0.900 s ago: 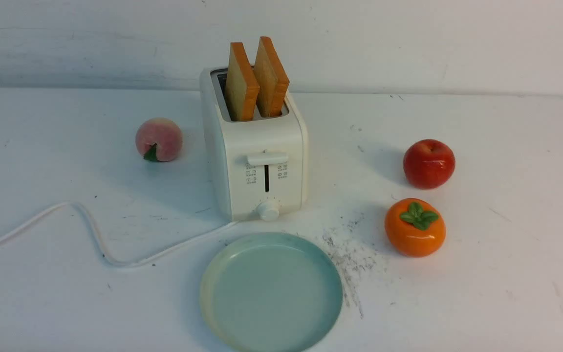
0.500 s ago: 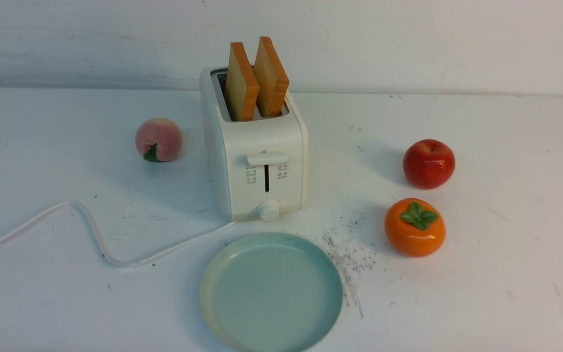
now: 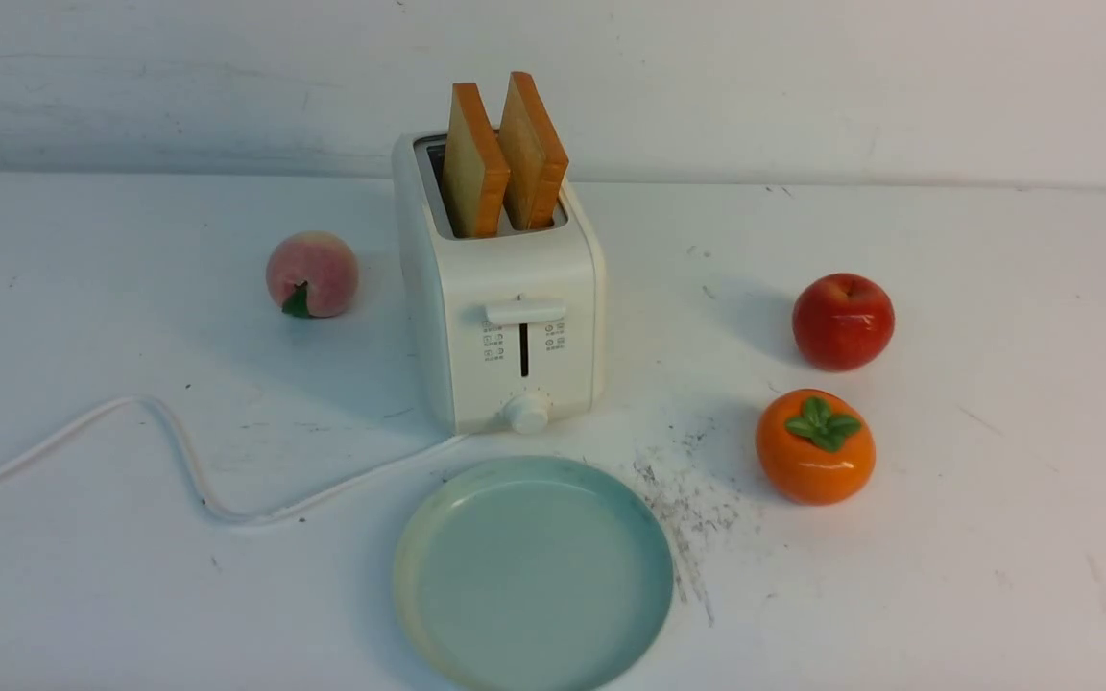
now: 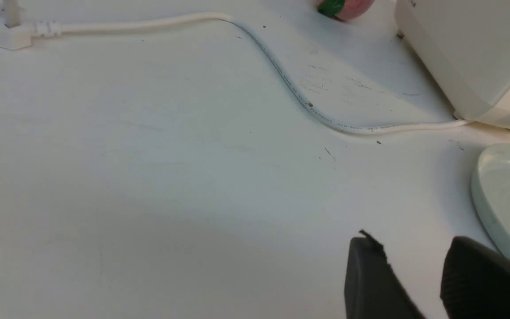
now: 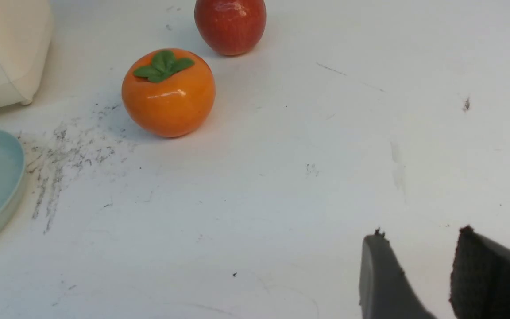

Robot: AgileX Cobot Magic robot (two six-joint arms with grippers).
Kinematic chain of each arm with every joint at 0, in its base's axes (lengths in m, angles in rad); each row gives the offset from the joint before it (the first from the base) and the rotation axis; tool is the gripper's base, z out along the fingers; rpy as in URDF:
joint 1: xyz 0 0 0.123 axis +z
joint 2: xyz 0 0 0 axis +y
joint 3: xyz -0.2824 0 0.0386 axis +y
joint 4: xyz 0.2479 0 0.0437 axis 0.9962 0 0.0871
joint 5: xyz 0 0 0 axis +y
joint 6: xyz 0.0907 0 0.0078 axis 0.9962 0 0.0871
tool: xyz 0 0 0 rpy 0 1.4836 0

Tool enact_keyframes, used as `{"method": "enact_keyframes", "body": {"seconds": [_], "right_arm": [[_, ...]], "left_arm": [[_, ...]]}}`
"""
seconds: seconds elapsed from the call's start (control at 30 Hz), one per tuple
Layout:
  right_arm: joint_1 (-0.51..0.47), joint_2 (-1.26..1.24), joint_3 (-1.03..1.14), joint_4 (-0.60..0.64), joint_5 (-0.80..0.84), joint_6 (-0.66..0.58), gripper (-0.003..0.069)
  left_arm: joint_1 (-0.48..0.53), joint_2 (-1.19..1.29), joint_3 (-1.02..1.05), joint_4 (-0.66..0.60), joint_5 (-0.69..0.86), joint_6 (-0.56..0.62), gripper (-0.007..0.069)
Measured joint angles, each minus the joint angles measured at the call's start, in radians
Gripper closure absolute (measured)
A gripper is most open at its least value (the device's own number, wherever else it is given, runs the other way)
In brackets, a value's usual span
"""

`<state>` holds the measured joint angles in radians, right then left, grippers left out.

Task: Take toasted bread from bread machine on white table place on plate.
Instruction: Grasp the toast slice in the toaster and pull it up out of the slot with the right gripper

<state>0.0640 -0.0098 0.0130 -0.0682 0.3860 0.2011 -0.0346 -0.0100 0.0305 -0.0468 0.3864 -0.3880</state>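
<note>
Toast is being propped proud of the toaster for gripping, plate just in front; left end effector and right end effector are being held released.

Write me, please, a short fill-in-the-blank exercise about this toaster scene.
1. The bread machine holds ____ slices of toasted bread.
2. The plate in front of it is ____.
3. The peach lies on the bread machine's ____ side.
4. The apple on the other side is ____.
Missing words: two, empty, left, red.
</note>
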Motion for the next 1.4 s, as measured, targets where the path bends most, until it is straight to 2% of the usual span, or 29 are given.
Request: {"method": "enact_keyframes", "body": {"seconds": [0.9,0.93,1.03,1.1,1.17,1.3,1.33,1.4], "right_arm": [[0.0,0.0,0.0,0.0,0.0,0.0,0.0419],[0.0,0.0,0.0,0.0,0.0,0.0,0.0419],[0.0,0.0,0.0,-0.005,0.0,0.0,0.0419],[0.0,0.0,0.0,-0.008,0.001,0.0,0.0419],[0.0,0.0,0.0,-0.029,0.002,0.0,0.0419],[0.0,0.0,0.0,-0.038,-0.002,0.02,0.0419],[0.0,0.0,0.001,-0.002,-0.009,0.059,0.0419],[0.0,0.0,0.005,0.169,-0.029,0.204,0.0419]], "left_arm": [[0.0,0.0,0.0,-0.006,0.0,-0.003,0.0387],[0.0,0.0,0.0,-0.033,-0.003,-0.032,0.0387],[0.0,0.0,0.0,-0.252,-0.035,-0.181,0.0387],[0.0,0.0,0.0,-0.326,-0.045,-0.23,0.0387],[0.0,0.0,0.0,-0.497,-0.062,-0.327,0.0387],[0.0,0.0,0.0,-0.644,-0.068,-0.373,0.0386],[0.0,0.0,0.0,-0.664,-0.068,-0.377,0.0386],[0.0,0.0,0.0,-0.685,-0.068,-0.378,0.0386]]}}
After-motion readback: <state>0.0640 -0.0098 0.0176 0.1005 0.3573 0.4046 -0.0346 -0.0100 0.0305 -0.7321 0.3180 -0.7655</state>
